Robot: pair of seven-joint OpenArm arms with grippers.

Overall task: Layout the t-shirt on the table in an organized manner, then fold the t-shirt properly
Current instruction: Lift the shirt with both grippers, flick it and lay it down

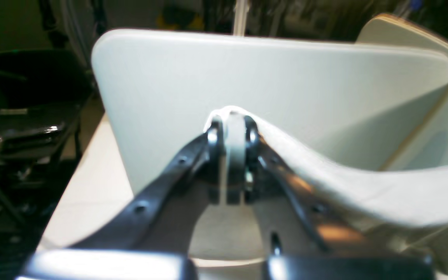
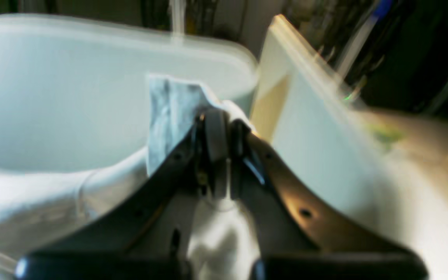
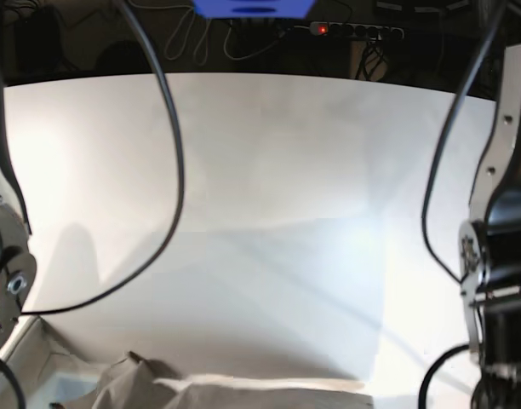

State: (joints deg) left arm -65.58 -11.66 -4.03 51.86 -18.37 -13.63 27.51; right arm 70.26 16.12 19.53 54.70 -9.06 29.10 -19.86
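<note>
The left gripper [image 1: 232, 130] is clamped on a t-shirt [image 1: 364, 182] edge; the right gripper [image 2: 218, 132] pinches the blurred other end. Its long axis hangs stretched between them, above the desk [image 3: 269, 162]; the base view cuts off most cloth.

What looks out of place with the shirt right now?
The shirt isn't laid out: it hangs bunched at the table's near edge, pinched by both grippers, left and right. A flap of its cloth sticks up.
</note>
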